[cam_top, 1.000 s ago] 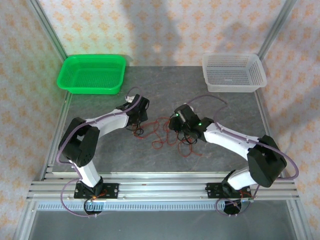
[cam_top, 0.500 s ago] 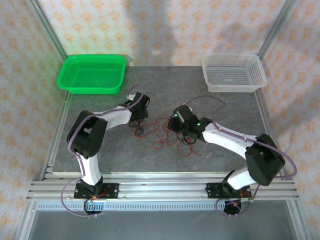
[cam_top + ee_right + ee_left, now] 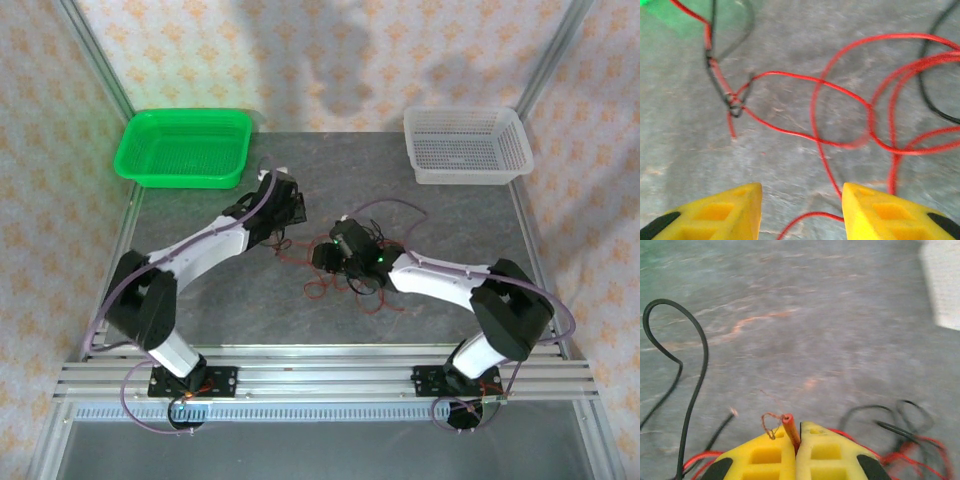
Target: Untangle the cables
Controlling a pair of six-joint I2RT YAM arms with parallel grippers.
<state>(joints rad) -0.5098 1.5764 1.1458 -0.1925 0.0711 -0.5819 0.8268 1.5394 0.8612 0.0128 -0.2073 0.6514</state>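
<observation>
The cables (image 3: 316, 290) lay tangled, red and black, in the middle of the desk (image 3: 200, 290). The left tool (image 3: 796, 432) was pinched tight on one red strand's end; the right tool (image 3: 801, 192) hung over red loops, jaws apart, holding nothing.

A green plastic basket (image 3: 182, 147) sits on the grey table (image 3: 250, 310) beyond the left gripper (image 3: 281, 233), off to its left. A white basket (image 3: 467, 143) sits beyond the right gripper (image 3: 325, 257), rightward.
</observation>
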